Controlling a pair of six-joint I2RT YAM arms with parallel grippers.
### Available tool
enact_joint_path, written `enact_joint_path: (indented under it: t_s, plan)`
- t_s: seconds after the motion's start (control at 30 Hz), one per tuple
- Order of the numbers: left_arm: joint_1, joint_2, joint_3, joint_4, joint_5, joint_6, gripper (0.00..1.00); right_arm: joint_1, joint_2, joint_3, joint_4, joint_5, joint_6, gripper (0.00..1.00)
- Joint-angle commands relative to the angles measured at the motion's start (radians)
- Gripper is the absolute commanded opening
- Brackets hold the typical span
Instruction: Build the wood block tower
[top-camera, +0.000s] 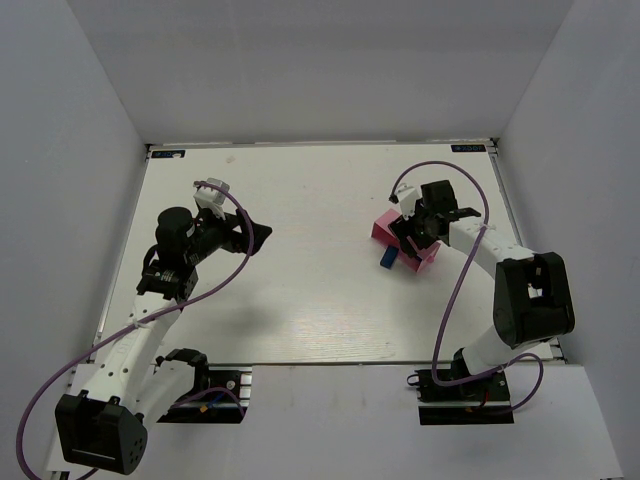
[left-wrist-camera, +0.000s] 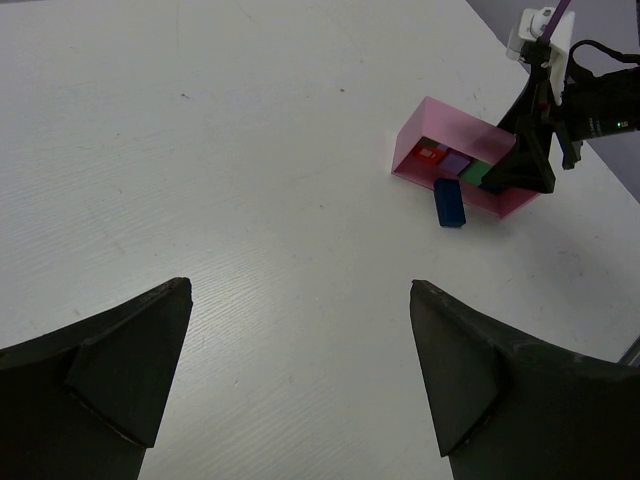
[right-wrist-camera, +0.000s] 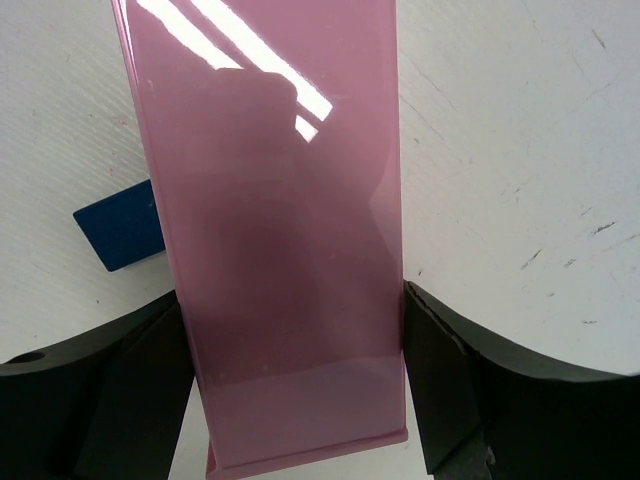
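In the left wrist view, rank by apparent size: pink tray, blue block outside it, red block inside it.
1. Pink rectangular tray
2. Dark blue wooden block
3. Small red wooden block, though its full length may not show

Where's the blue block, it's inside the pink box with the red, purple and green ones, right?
Not quite. The blue block lies on the table, outside the pink tray, just in front of its open side. The red block, purple block and green block do sit inside. The left wrist view shows it.

White arms (top-camera: 130, 335) (purple cables (top-camera: 455, 300))
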Motion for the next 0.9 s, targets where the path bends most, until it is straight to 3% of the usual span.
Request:
enact_joint_path:
  t_s: [0.0, 0.07, 0.1, 0.2, 0.87]
  plan:
    - [-0.003, -0.014, 0.025, 0.007, 0.012, -0.005, 1.0, -0.005, -0.013, 0.04, -0.023, -0.042, 0.001, 0.42]
    - [-0.003, -0.014, 0.025, 0.007, 0.012, -0.005, 1.0, -0.006, -0.016, 0.041, -0.022, -0.043, -0.001, 0.33]
    - [-0.003, -0.014, 0.025, 0.007, 0.012, -0.005, 1.0, -0.003, -0.024, 0.04, -0.022, -0.048, -0.002, 0.21]
    - [-0.003, -0.014, 0.025, 0.007, 0.012, -0.005, 1.0, -0.002, -0.039, 0.051, -0.017, -0.051, 0.001, 0.0]
    - [-0.003, -0.014, 0.025, 0.007, 0.012, -0.005, 1.0, 0.057, -0.092, 0.055, 0.026, 0.047, 0.015, 0.0]
